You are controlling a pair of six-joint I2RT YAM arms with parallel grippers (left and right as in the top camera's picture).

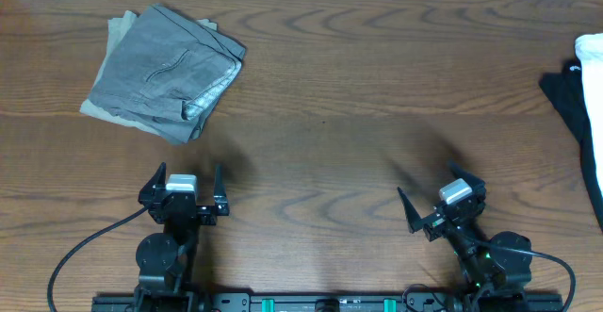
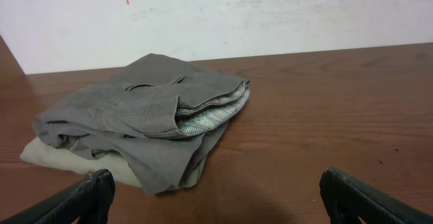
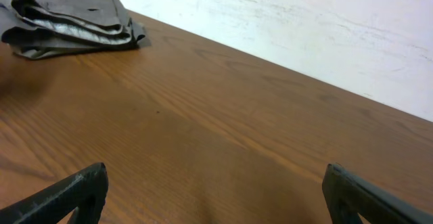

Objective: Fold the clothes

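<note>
Folding has not begun, as far as the pictures show. The black T-shirt point(image 1: 562, 95) lies at the far right edge of the overhead frame, just beside or partly under a white cloth point(image 1: 594, 95). So little of it is in view that I cannot tell whether it is spread flat or bunched up. Neither wrist view shows it at all.

The left gripper point(image 1: 188, 175) sits at the lower left of the frame and the right gripper point(image 1: 426, 188) at the lower right. Both have their jaws spread wide with nothing between them, and both are well apart from the shirt. The whole job is left: reaching the shirt, bringing it onto bare desk point(image 1: 320, 114), laying it flat and folding it.

The shirt looks soft and matte, with a limp, uneven outline. The white cloth is bright and smooth-edged. At the upper left lies a grey garment point(image 1: 165, 72), already folded into a rough rectangle. Its fabric is a thin weave with stitched seams, and a paler patterned lining shows at its open edge in the left wrist view. The desk is hard brown wood with a strong wavy grain.
</note>
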